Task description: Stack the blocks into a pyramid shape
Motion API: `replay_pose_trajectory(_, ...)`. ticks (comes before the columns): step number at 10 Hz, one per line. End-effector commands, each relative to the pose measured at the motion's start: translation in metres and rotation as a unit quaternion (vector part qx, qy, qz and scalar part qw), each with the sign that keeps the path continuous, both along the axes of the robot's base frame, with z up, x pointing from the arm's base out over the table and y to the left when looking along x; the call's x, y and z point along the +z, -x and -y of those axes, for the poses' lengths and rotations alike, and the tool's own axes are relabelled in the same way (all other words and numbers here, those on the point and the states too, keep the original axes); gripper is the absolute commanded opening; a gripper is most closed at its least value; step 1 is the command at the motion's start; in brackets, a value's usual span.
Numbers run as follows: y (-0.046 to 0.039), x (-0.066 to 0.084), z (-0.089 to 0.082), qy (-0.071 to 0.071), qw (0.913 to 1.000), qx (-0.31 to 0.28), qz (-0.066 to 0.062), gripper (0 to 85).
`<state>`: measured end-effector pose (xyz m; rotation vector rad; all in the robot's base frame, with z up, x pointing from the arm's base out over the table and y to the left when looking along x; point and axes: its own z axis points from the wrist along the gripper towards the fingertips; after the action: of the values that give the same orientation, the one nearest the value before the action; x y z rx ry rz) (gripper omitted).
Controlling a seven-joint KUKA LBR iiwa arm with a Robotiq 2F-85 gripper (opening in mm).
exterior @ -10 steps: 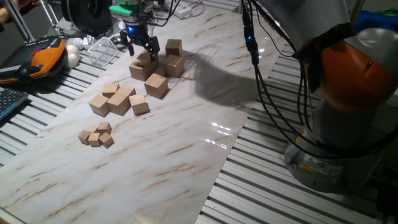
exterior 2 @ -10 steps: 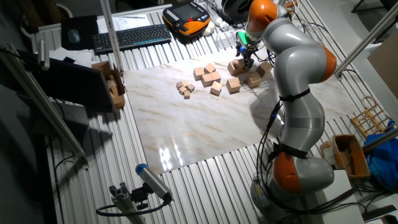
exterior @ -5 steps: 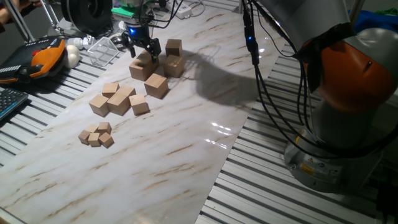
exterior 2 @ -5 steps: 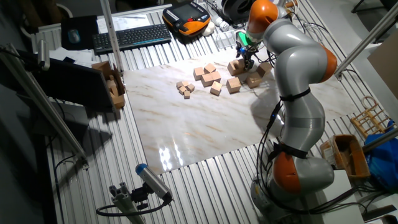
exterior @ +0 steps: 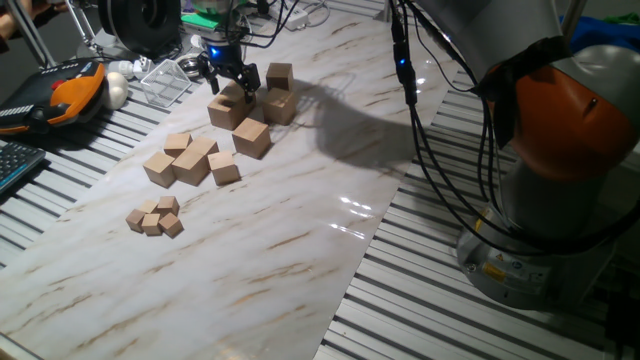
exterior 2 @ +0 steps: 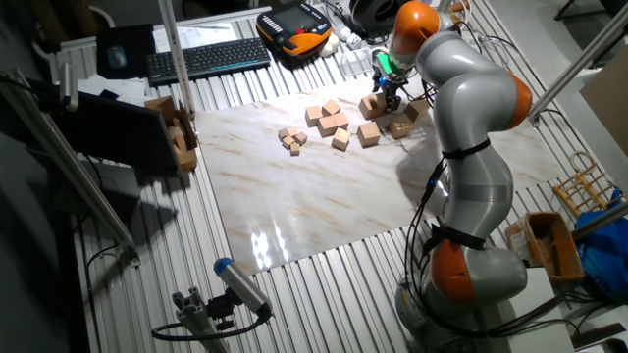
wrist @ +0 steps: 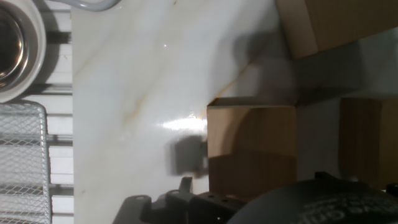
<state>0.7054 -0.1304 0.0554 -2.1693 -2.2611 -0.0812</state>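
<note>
One fixed view shows, from the left, an orange handheld controller (exterior: 62,92) on the slatted table (exterior: 420,270), then a clear wire basket (exterior: 165,80) at the far edge of the marble board (exterior: 300,200). On the board, a cluster of tiny cubes (exterior: 155,217) lies nearest the camera, and a group of medium cubes (exterior: 190,160) sits just behind it. Further back stand the blocks (exterior: 252,137): one alone in front, one under the gripper (exterior: 228,82), one to its right and a smaller-looking one behind that. All rest on the board, near one another, none stacked. The gripper hangs directly over the rearmost left block (exterior: 230,108), its dark fingers (exterior: 247,76) spread to either side of the block's top; whether they touch the wood cannot be told from here. To the right rise the arm's cables (exterior: 410,90) and the orange-and-grey base (exterior: 560,180).

The other fixed view shows a keyboard (exterior 2: 208,57) at the back left, the cubes gathered in the middle of the board, and the arm bent down to the blocks at the far right of them.

Hand view shows a white bowl (wrist: 18,50) at the upper left, the wire basket below it, then bare marble, and one block (wrist: 252,149) just ahead of the dark gripper body, with other blocks beyond at the right. The fingertips are not clearly seen.
</note>
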Motion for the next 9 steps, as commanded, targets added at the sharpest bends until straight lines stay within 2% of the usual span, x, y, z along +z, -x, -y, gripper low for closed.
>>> replay_pose_trajectory(1,0.0000,-0.0001,-0.0004,0.002,1.0000,-0.001,-0.001,85.0)
replay_pose_trajectory(9,-0.0017,-0.0023,-0.0017,0.012,0.9999,0.001,-0.008,85.0)
